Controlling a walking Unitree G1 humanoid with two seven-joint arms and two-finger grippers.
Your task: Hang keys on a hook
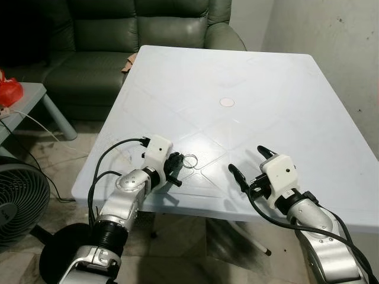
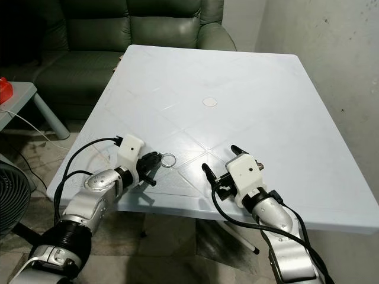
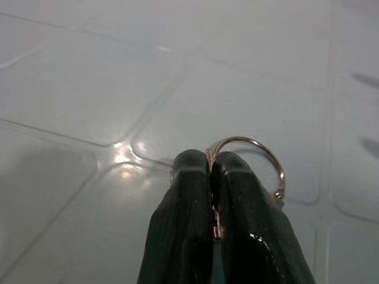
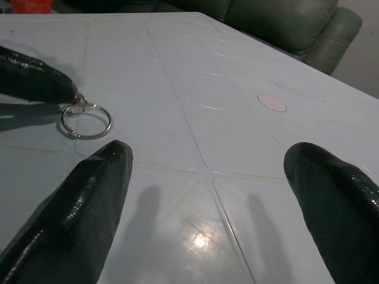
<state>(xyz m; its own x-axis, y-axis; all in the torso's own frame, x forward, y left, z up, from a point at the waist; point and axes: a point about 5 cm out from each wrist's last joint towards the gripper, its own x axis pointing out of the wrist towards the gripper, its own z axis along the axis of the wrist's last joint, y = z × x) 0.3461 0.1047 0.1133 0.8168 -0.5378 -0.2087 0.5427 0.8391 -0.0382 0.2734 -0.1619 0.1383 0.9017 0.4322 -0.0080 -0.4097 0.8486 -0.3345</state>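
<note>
A thin metal key ring [image 1: 189, 161] lies low over the pale blue table [image 1: 249, 77] near its front left corner. My left gripper [image 1: 176, 168] is shut on the ring's edge, and in the left wrist view the ring [image 3: 246, 139] sticks out past the closed fingers [image 3: 189, 195]. Over the table's front edge, my right gripper [image 1: 246, 158] stands open, a short way right of the ring. In the right wrist view the ring [image 4: 109, 123] sits off to one side beyond its spread fingers, with the left gripper's fingers [image 4: 32, 80] on it.
A small white disc [image 1: 227, 102] marks the table's middle. A dark green sofa [image 1: 118, 35] stands behind the table. On the left are a grey side table [image 1: 32, 94] carrying a red object [image 1: 9, 89] and a floor fan [image 1: 18, 201]. A wall [image 1: 349, 41] runs along the right.
</note>
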